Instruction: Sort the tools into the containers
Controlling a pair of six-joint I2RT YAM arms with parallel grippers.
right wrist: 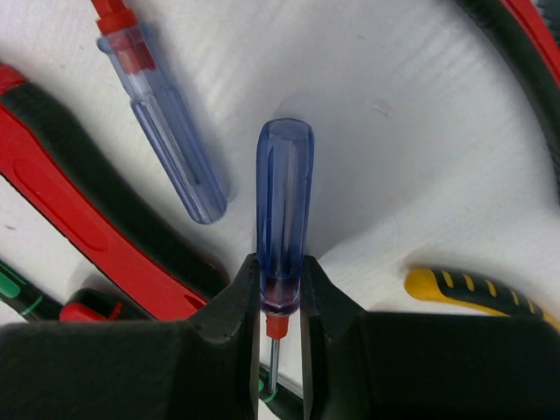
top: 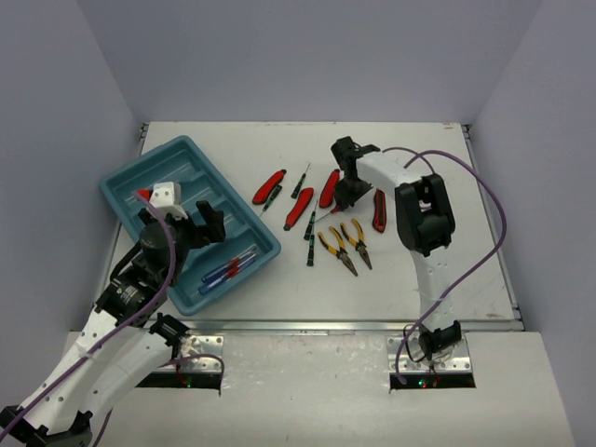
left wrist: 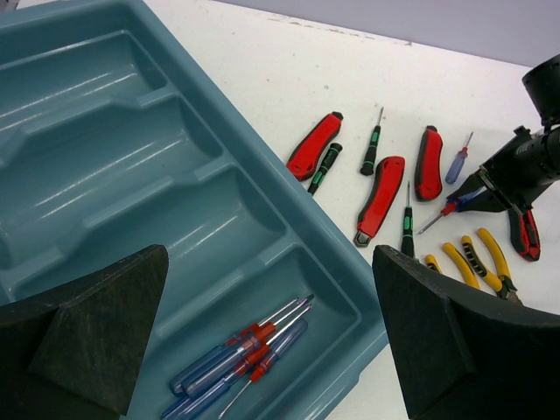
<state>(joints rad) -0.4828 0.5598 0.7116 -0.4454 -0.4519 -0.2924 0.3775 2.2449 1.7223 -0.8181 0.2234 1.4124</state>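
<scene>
My right gripper (right wrist: pixel 280 289) is shut on a blue-handled screwdriver (right wrist: pixel 284 192), its pads clamping the handle just above the red collar. It sits among the loose tools at mid-table (top: pixel 352 193). A second blue screwdriver (right wrist: pixel 171 140) lies just left of it. The teal tray (top: pixel 186 158) stands at the left, with four blue screwdrivers (left wrist: pixel 236 359) in its nearest compartment. My left gripper (top: pixel 183 223) hovers open over the tray with nothing between its fingers.
Red cutters (top: pixel 268 186) (top: pixel 299 208) (top: pixel 379 209), thin black-green screwdrivers (top: pixel 300 182) (top: pixel 309 228) and two yellow pliers (top: pixel 337 251) (top: pixel 356 244) lie on the white table right of the tray. The tray's other three compartments (left wrist: pixel 131 131) hold only a red tool.
</scene>
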